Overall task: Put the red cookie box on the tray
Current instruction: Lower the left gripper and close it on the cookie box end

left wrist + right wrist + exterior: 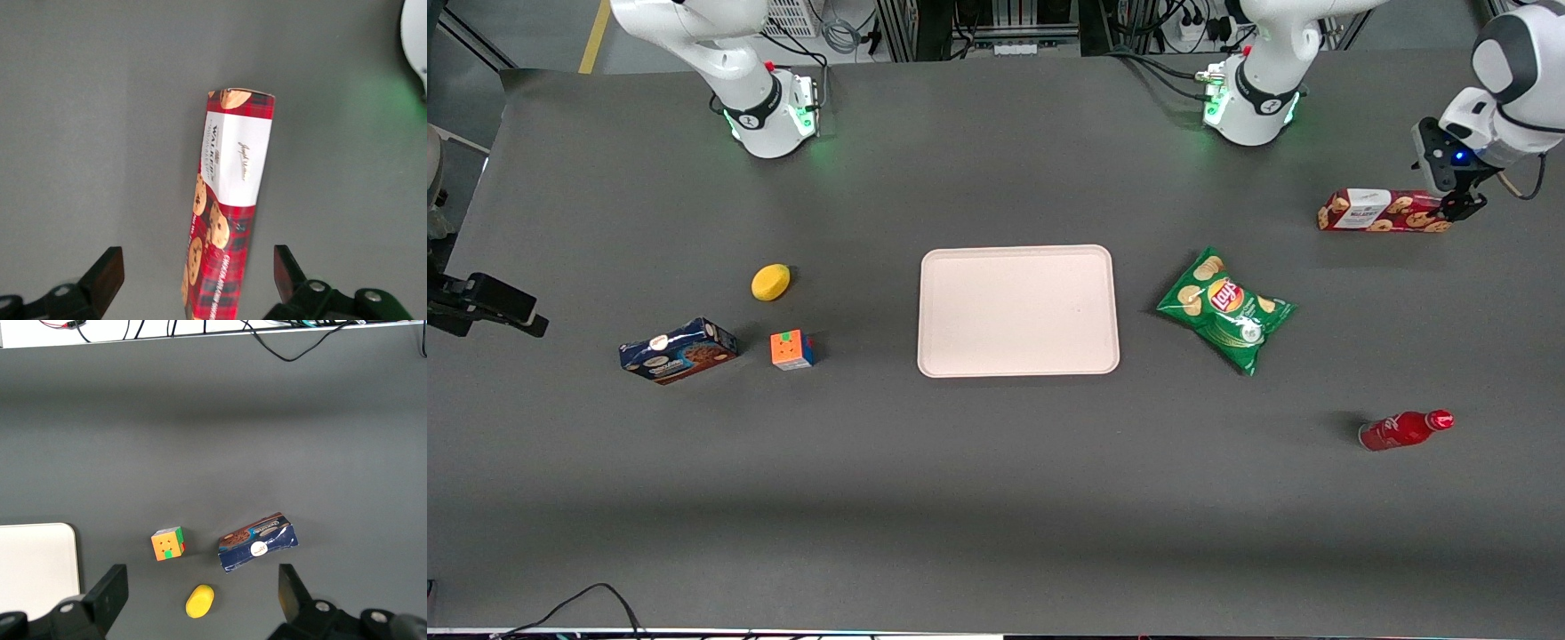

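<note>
Jaws [197, 275] spread over red cookie box [227, 207] — dark grey tabletop [996, 498], tray [1018, 311] central

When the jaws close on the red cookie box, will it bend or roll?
The red cookie box looks like a stiff flat-sided carton, so it probably will not roll. The open gripper straddles one end, so the long box may tilt when lifted.

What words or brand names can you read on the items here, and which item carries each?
"Lay's": green chip bag.
"WALKERS", roughly: white label of the red cookie box; its smaller print is too blurred.
Blue cookie box, red bottle: print unreadable.
The tray bears none.
The gripper hovers over the red cookie box's end, fingers open.
</note>
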Robot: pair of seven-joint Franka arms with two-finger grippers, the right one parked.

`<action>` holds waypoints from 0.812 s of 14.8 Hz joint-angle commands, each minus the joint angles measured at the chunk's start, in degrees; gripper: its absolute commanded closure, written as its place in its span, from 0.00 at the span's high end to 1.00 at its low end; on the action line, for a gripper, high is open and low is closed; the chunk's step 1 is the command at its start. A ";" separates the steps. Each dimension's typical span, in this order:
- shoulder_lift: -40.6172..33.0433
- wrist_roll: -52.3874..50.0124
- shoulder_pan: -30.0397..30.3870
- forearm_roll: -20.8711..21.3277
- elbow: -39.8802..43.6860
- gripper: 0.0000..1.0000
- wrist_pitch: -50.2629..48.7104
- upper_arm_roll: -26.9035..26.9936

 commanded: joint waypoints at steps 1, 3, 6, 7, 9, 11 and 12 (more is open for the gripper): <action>4.07 2.63 0.19 0.79 -2.75 1.00 8.36 1.92; 5.83 4.30 0.45 0.79 -3.55 1.00 11.01 2.54; 7.85 7.10 2.28 0.79 -3.72 1.00 12.07 2.81; 7.94 8.16 3.26 0.79 -3.90 1.00 12.25 2.81; 8.21 8.52 3.27 0.80 -3.90 1.00 12.51 2.81; 9.61 9.04 3.44 0.88 -4.07 1.00 14.09 2.81; 10.22 9.39 3.53 0.88 -4.16 1.00 15.14 2.81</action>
